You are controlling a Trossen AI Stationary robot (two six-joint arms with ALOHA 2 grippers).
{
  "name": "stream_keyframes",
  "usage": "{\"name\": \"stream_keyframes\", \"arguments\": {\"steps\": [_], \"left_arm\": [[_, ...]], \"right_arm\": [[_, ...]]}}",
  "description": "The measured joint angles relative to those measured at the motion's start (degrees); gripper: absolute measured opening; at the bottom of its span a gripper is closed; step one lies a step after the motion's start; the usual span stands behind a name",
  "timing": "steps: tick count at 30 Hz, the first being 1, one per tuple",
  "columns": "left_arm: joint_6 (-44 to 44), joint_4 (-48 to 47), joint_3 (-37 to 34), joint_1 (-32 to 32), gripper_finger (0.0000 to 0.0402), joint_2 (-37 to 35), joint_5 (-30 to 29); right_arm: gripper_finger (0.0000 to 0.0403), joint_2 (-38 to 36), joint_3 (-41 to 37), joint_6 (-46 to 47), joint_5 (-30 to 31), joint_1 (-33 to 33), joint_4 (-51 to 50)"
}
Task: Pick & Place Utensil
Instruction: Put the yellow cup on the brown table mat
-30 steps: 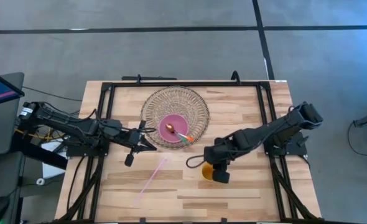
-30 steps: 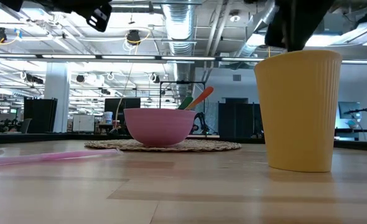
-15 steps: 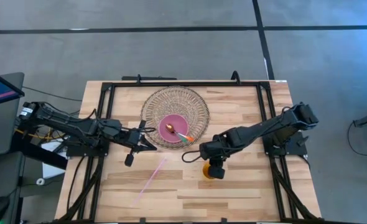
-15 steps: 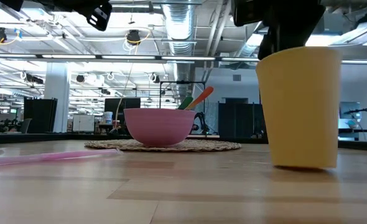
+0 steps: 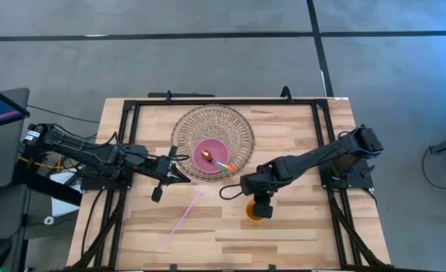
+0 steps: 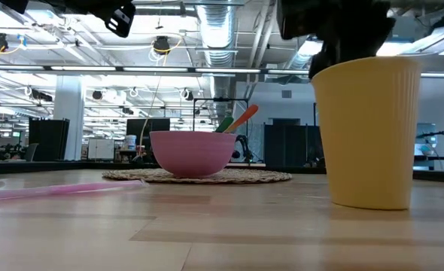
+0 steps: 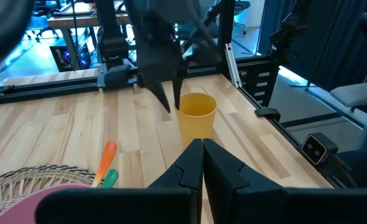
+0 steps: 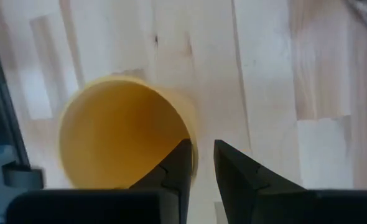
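Yellow cup (image 6: 366,132) stands upright on the wooden surface (image 5: 298,227), its rim between the right hand's part-open fingers. Farther back, a pink bowl (image 5: 210,155) on a woven mat (image 5: 242,125) holds the orange-and-green utensil (image 5: 224,166). Beside it, the left hand (image 7: 202,147) hovers closed, empty.

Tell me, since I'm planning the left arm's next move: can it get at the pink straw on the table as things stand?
Probably yes. The pink straw lies alone on bare wood just in front of the left tool, with nothing between them. That tool is shut, so it would have to open first.
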Motion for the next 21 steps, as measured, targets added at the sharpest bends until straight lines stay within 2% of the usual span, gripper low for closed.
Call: {"name": "stream_keyframes", "arguments": {"steps": [2,7,13,18,21], "left_arm": [[0.0,0.0,0.0,0.0,0.0012,0.0,0.0],[0.0,0.0,0.0,0.0,0.0012,0.0,0.0],[0.0,0.0,0.0,0.0,0.0012,0.0,0.0],[0.0,0.0,0.0,0.0,0.0012,0.0,0.0],[0.0,0.0,0.0,0.0,0.0012,0.0,0.0]], "right_arm": [[0.0063,1.4,0.0,0.0,-0.3,0.0,0.0],[0.0058,4.7,0.0,-0.9,-6.6,0.0,-0.2],[0.0008,5.2,0.4,-0.9,-11.7,-1.3,-0.2],[0.0011,4.6,1.1,0.4,-13.5,-3.4,-1.1],[0.0004,4.6,3.9,-0.4,-13.5,-5.1,-5.4]]}}
